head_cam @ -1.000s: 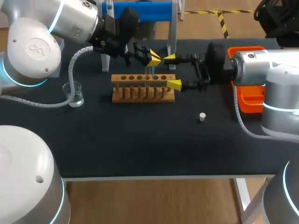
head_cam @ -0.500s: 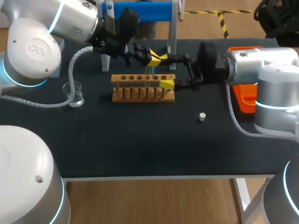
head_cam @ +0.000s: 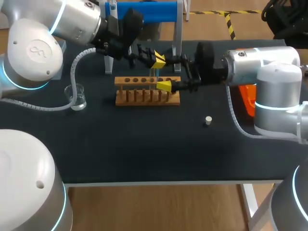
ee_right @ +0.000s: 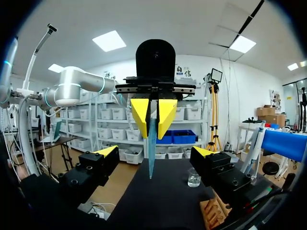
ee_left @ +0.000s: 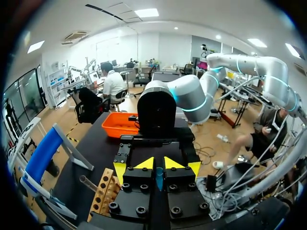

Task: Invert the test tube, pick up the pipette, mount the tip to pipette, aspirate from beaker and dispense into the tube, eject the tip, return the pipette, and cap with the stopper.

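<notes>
**Pipette tip held over the rack, with the right fingers spread to either side**

At the left of the table a small clear glass beaker (head_cam: 77, 96) is seen standing upright, well apart from the other things. The left gripper (head_cam: 158, 60) is held above the far side of the light wooden test tube rack (head_cam: 147, 90). Its yellow tips are closed on a slim, bluish, clear pipette tip (ee_right: 151, 148).

From the head view the pipette tip is barely made out against the rack. The right wrist view shows it plainly, hanging straight down from the two pinched tips, with its lower end free in the air. In the left wrist view only a short bluish stretch of it is seen, between that gripper's own black finger blocks.

The right gripper (ee_right: 155, 152) is placed face to face with the left one. Its fingers are spread wide, one to each side of the pipette tip, and neither is seen to touch it. In the head view only the near yellow tip is clearly shown, over the rack's right end; the far one is lost against the left gripper.

To the right, a small white stopper (head_cam: 208, 120) lies alone on the black table top (head_cam: 144, 144). An orange plastic tray (head_cam: 251, 105) is partly hidden behind the right arm.
</notes>
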Controlling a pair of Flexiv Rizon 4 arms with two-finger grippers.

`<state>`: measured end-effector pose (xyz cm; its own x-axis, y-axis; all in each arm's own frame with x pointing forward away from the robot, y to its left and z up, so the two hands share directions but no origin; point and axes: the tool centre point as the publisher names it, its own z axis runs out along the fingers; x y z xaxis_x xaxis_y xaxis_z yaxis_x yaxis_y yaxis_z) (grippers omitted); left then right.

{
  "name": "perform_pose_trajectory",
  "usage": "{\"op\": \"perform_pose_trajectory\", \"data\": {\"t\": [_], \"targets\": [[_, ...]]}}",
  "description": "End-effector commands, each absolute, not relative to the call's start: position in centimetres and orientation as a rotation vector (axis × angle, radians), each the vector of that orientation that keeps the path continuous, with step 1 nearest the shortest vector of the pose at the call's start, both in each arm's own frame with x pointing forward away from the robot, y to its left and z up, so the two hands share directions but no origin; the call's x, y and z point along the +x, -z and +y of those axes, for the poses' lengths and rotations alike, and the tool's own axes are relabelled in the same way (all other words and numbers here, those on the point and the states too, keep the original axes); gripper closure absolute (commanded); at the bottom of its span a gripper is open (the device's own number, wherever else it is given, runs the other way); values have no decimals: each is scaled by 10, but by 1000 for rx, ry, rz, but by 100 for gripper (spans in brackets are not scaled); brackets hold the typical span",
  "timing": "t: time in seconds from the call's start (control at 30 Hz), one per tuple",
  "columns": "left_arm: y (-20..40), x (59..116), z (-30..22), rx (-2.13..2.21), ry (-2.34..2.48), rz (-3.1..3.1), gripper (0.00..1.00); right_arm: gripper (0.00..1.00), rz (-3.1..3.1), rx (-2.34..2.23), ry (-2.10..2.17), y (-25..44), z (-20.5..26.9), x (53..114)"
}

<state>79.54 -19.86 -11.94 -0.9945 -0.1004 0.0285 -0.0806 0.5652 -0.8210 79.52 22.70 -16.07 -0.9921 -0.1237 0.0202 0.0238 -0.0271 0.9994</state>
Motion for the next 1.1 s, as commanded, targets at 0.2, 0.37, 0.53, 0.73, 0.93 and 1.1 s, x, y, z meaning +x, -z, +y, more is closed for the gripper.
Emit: {"op": "perform_pose_trajectory", "data": {"t": [0.2,0.37,0.53,0.73,0.93,1.1], "targets": [[119,794,-198,-161,1445,2761,100,13,-2111,123,2173,160,234,798],[119,794,-198,-161,1445,2761,100,17,-2109,130,2175,159,235,799],[119,794,-198,-161,1445,2761,100,37,-2103,132,2178,158,236,799],[119,794,-198,-161,1445,2761,100,54,-2093,134,2183,156,237,799],[119,794,-198,-161,1445,2761,100,55,-2084,130,2187,156,237,799],[119,794,-198,-161,1445,2761,100,55,-2077,128,2189,155,239,798]]}}
